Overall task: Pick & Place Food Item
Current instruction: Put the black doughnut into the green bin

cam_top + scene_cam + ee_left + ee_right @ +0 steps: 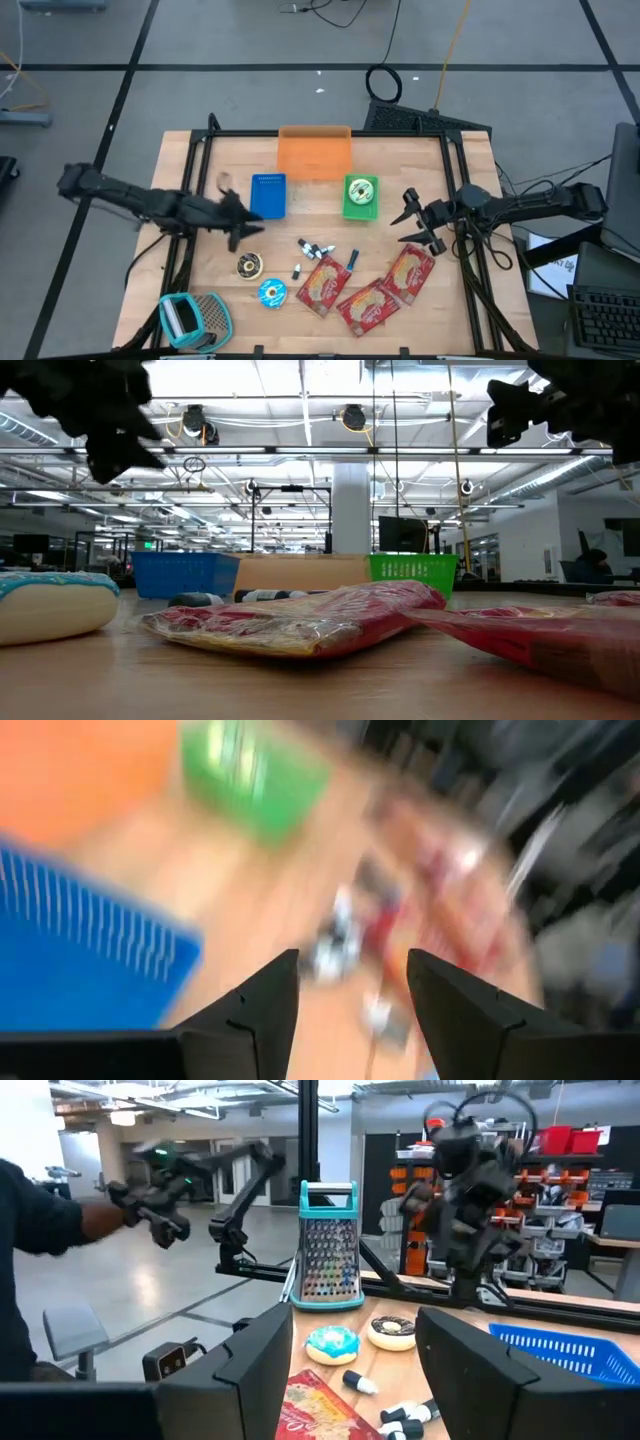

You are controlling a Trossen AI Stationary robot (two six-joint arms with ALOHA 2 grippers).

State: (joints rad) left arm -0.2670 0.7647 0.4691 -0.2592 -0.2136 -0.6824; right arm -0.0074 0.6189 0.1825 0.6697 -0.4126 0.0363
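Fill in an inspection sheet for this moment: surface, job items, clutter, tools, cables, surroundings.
Surface: wooden table.
Job's things: three donuts; red snack packets; blue basket, orange bin, green basket.
Clutter: grater; small bottles.
Tools: left tool open, empty, above table by blue basket; right tool open, empty, above table's right side.
Cables: on the floor beyond the table.
Surroundings: a sleeve at the right wrist view's edge.
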